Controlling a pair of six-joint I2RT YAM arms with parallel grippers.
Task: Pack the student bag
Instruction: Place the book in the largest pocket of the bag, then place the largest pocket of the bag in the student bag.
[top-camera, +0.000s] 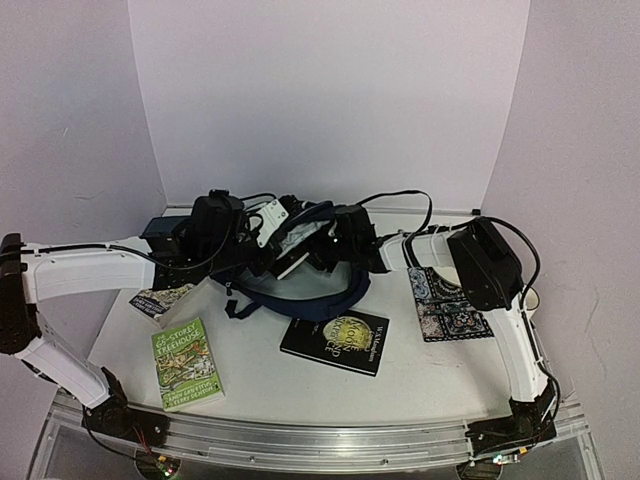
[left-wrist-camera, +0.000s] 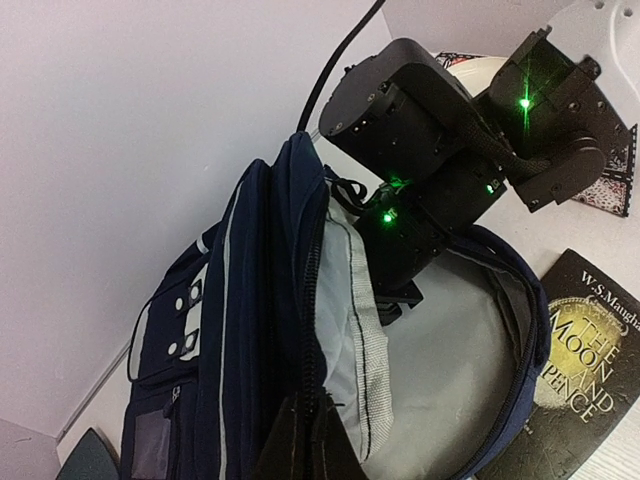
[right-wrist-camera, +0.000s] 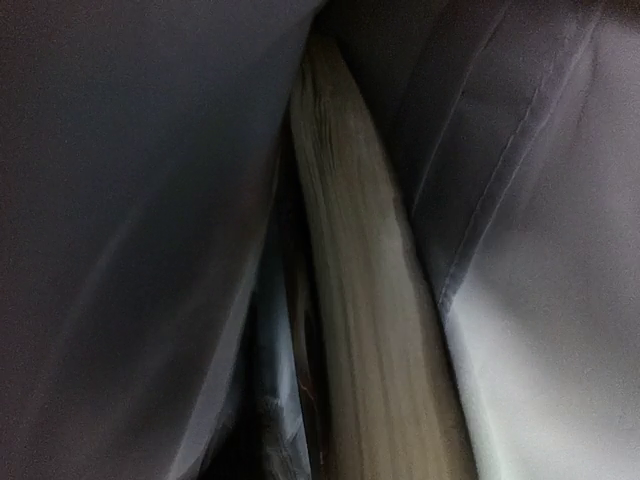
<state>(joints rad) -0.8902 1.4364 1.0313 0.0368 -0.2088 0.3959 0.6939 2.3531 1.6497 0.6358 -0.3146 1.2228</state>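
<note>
The student bag (top-camera: 322, 292), dark navy with thin white stripes, lies at the back middle of the table with its main pocket gaping. In the left wrist view the student bag (left-wrist-camera: 250, 330) shows its grey lining (left-wrist-camera: 450, 370). My left gripper (left-wrist-camera: 305, 445) is shut on the zip edge of the bag's mouth and holds it up. My right gripper (left-wrist-camera: 400, 285) reaches down inside the pocket. Its fingers do not show in its own view, which shows only grey lining (right-wrist-camera: 150, 250) and the cream page edge of a book (right-wrist-camera: 365, 330) standing in the bag.
A green paperback (top-camera: 188, 365) lies front left, and another book (top-camera: 160, 300) lies partly under the left arm. A black book (top-camera: 335, 342) lies in front of the bag. A patterned flat pad (top-camera: 445, 303) lies under the right arm. White walls close the back.
</note>
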